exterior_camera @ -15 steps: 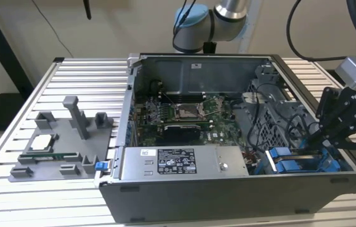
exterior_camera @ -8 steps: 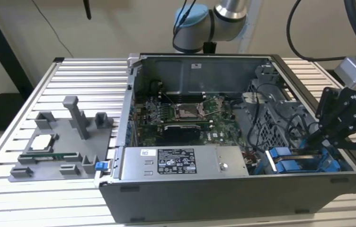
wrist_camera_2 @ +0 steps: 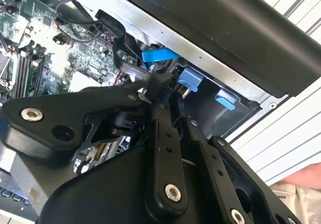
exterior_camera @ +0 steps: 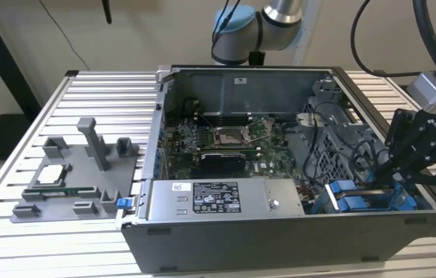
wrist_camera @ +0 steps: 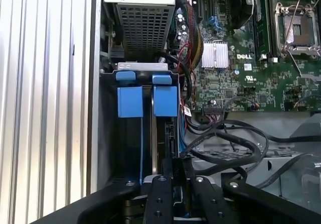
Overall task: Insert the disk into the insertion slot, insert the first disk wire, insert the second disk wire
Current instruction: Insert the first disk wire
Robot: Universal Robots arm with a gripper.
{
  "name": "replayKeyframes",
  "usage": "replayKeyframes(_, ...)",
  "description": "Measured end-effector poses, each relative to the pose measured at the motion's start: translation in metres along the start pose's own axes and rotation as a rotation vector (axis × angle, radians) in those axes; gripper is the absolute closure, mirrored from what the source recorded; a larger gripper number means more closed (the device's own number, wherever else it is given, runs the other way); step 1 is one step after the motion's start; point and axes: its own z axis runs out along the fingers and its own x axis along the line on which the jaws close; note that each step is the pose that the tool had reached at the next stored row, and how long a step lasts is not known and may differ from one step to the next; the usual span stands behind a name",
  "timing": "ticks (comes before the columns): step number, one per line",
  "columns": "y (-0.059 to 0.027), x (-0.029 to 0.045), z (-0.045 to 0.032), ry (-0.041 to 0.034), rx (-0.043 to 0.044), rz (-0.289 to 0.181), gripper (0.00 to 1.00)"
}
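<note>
The disk (wrist_camera: 166, 101) sits in its blue carrier inside the insertion slot (wrist_camera: 140, 66), beside a second blue carrier (wrist_camera: 130, 101). In the exterior view the blue carriers (exterior_camera: 355, 200) lie in the case's near corner on the exterior view's right. My black gripper (exterior_camera: 380, 174) reaches down into that corner. In both wrist views its fingers (wrist_camera: 159, 194) are drawn together at the disk's end opposite the blue tabs. A black flat disk wire (wrist_camera_2: 123, 53) runs to the fingertips (wrist_camera_2: 153, 83), and the gripper (wrist_camera_2: 158, 81) appears shut on its plug. A blue wire (wrist_camera_2: 159, 54) lies just beside it.
The open computer case (exterior_camera: 280, 240) rests on a slatted metal table (exterior_camera: 102, 87). A labelled power-supply box (exterior_camera: 218, 200) and the motherboard (exterior_camera: 226, 139) lie inside, with black cables (wrist_camera: 235, 143) looping near the cage. A grey fixture (exterior_camera: 79, 174) stands at the exterior view's left.
</note>
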Motion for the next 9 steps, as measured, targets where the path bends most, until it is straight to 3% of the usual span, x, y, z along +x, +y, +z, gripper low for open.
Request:
replayKeyframes(6, -0.0003, 0.0001, 0.0021, -0.0024, -0.0001, 0.002, 1.0)
replayKeyframes(7, -0.0002, 0.0001, 0.0016, -0.0023, -0.0001, 0.002, 0.0)
replayKeyframes(9, 0.0008, -0.0004, -0.0036, -0.0012, 0.0001, 0.002, 0.0)
